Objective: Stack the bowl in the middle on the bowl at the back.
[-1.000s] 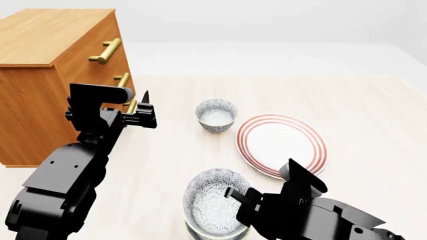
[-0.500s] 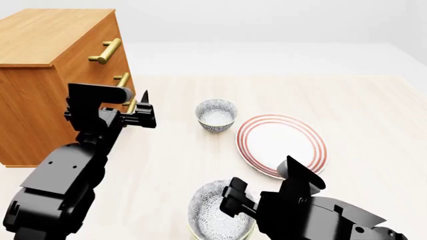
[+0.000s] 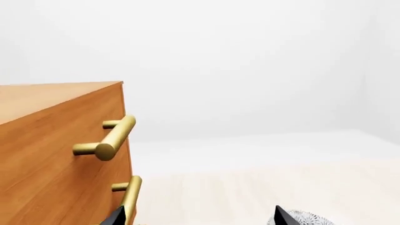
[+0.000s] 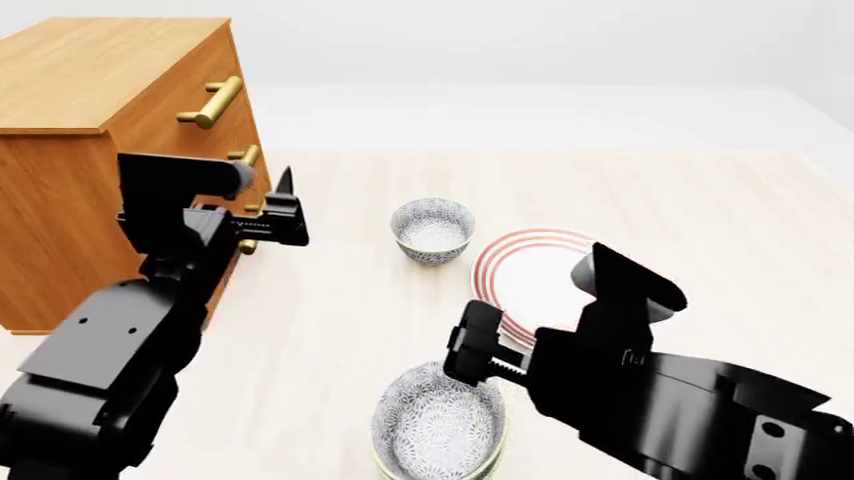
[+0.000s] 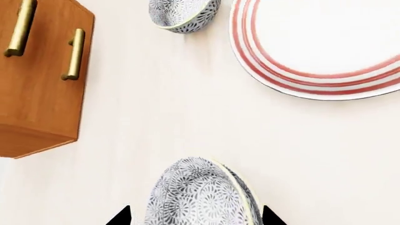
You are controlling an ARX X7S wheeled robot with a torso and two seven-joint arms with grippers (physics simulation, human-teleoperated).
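The bowl at the back (image 4: 434, 228) stands upright left of the plate; it also shows in the right wrist view (image 5: 184, 14) and as a sliver in the left wrist view (image 3: 309, 219). What I take for the bowl in the middle (image 4: 438, 425) sits near the front edge, slightly tilted, over the pale rim of another bowl beneath. My right gripper (image 4: 470, 350) hovers just above and behind it, open. In the wrist view the gripper's (image 5: 195, 216) tips flank the bowl (image 5: 200, 197) without touching. My left gripper (image 4: 283, 215) stands open and empty beside the cabinet.
A red-ringed plate (image 4: 561, 280) lies right of the back bowl, partly behind my right arm. A wooden cabinet (image 4: 94, 120) with brass handles (image 3: 106, 140) stands at the left, close to my left gripper (image 3: 196, 218).
My right arm has risen and drawn back from the near bowl, which has settled lower onto the rim beneath. The left arm shifted slightly up and left.
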